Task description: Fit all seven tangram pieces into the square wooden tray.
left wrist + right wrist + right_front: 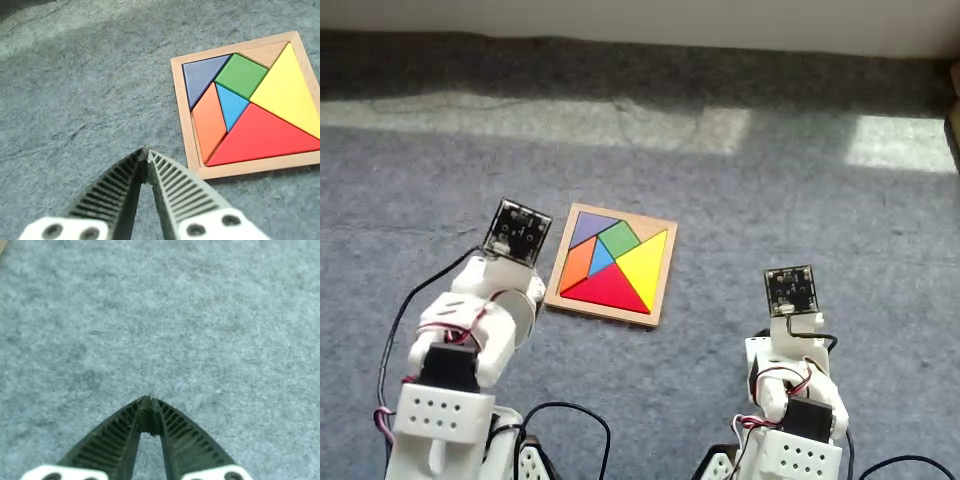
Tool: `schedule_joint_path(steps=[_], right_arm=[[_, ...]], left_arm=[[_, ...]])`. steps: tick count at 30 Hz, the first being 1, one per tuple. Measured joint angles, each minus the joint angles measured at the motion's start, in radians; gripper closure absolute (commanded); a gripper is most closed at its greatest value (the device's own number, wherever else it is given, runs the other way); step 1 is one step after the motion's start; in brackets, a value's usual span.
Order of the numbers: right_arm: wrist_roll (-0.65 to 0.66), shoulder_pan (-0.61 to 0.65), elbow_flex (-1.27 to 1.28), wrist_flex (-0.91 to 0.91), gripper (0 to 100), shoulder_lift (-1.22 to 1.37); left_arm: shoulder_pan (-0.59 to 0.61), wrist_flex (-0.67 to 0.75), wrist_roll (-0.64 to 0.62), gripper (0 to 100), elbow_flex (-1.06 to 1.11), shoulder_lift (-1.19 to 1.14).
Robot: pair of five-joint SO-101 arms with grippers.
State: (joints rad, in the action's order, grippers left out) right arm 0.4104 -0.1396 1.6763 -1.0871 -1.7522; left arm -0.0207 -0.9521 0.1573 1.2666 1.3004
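6 coloured tangram pieces (265, 135) flat in 1 square wooden tray (189, 115)

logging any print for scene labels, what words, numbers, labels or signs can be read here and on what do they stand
No text here can be read.
On the square wooden tray: none, bare wood.
On the flat coloured tangram pieces: none, plain faces.
On the small black circuit board at the left arm's wrist and the matching board at the right arm's wrist: pale specks, too small to read.
On the grey carpet: none.
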Motion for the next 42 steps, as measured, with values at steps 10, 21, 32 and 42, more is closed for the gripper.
schedule_joint_path(steps=[10,21,32,42], right_arm=[[-0.170,0.037,0.000,0.000,99.3,0.000],[-0.308,0.198,0.000,0.058,98.9,0.000],[-0.311,0.273,-0.002,-0.129,98.9,-0.055],[-0.311,0.278,-0.002,-0.129,98.9,-0.064]], left_arm=[[0.003,0.003,0.000,95,0.316,0.404],[0.091,-0.017,0.000,88,0.410,0.486],[0.092,-0.350,0.000,88,0.410,0.486],[0.092,-0.356,0.000,88,0.410,0.486]])
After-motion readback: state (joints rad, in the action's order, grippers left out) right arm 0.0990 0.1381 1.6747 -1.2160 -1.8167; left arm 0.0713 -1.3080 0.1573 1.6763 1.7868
